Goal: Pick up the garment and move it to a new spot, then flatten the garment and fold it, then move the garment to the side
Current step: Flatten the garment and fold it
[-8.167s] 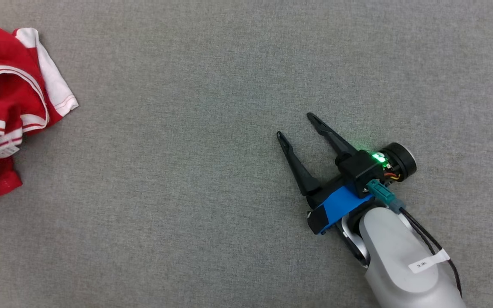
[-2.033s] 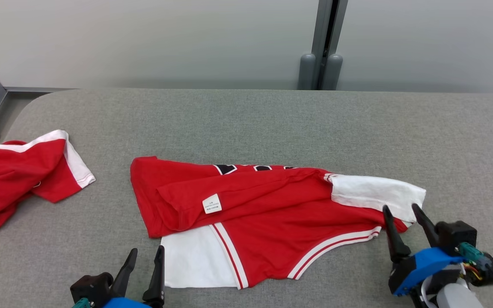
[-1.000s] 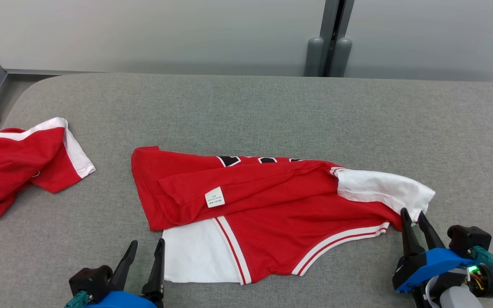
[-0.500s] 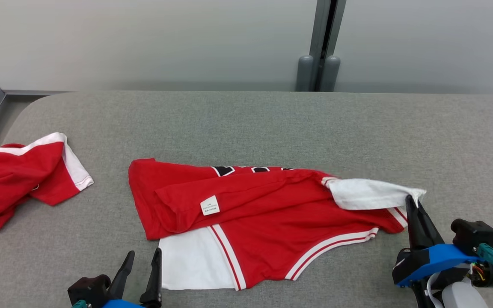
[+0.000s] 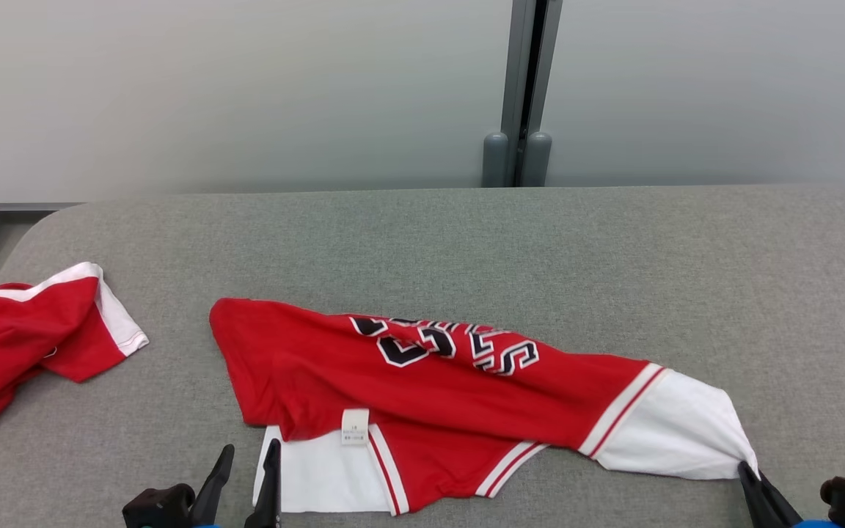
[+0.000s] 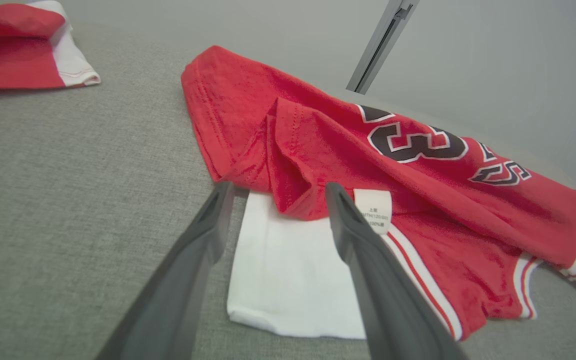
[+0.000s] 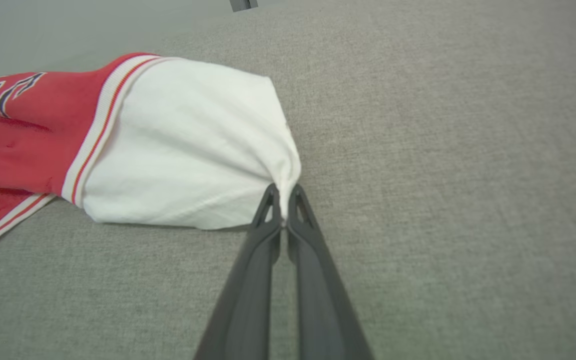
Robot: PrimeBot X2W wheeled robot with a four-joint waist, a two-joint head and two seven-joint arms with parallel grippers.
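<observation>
Nearest, the left gripper (image 5: 251,445) is spread wide at the garment's (image 5: 430,381) white edge. The right gripper (image 5: 749,469) pinches its white corner. The garment lies crumpled mid-way across the grey fabric surface (image 5: 466,242). Farther left is a second red garment (image 5: 19,337). Behind are a pale wall (image 5: 246,88) and a grey post (image 5: 521,88).

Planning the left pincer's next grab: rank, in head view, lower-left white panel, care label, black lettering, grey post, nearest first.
From the left pincer:
1. Lower-left white panel, just right of it.
2. Care label, up-right.
3. Black lettering, mid-shirt.
4. Grey post, at the wall.
</observation>
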